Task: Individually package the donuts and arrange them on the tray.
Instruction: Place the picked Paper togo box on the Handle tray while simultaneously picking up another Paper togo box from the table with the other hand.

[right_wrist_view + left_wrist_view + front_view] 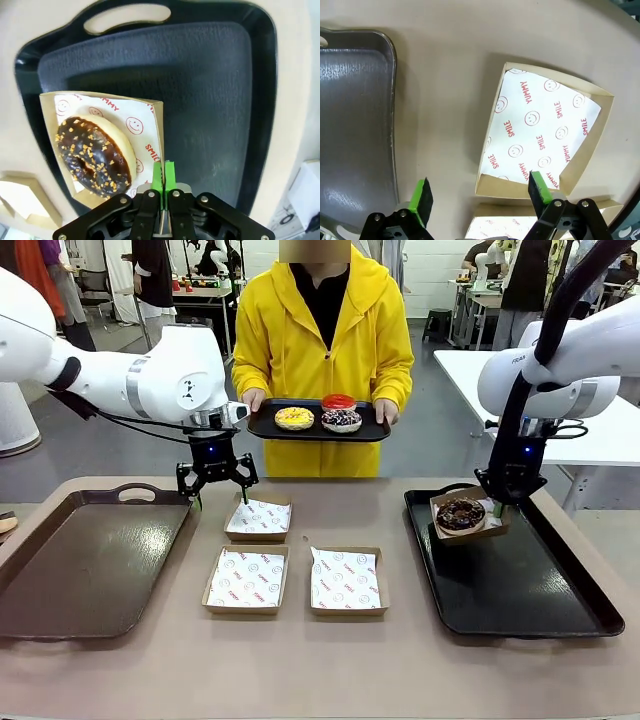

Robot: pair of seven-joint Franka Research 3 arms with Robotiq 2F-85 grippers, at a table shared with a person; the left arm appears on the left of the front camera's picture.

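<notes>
A chocolate donut (461,515) (92,155) with nut sprinkles lies in a paper-lined cardboard box (145,122). My right gripper (505,502) (163,177) is shut on that box's edge, at the far left corner of the black tray (540,590) (215,100). I cannot tell whether the box rests on the tray. My left gripper (215,485) (480,195) hangs open over the table beside an empty lined box (258,518) (545,130). A person holds a small black tray (370,430) carrying a yellow donut (294,418), a red donut (338,401) and a dark sprinkled donut (342,420).
A brown tray (85,560) (355,125) lies at the table's left. Two more empty lined boxes (246,579) (346,580) sit at the table's middle. A white table (600,430) stands behind my right arm.
</notes>
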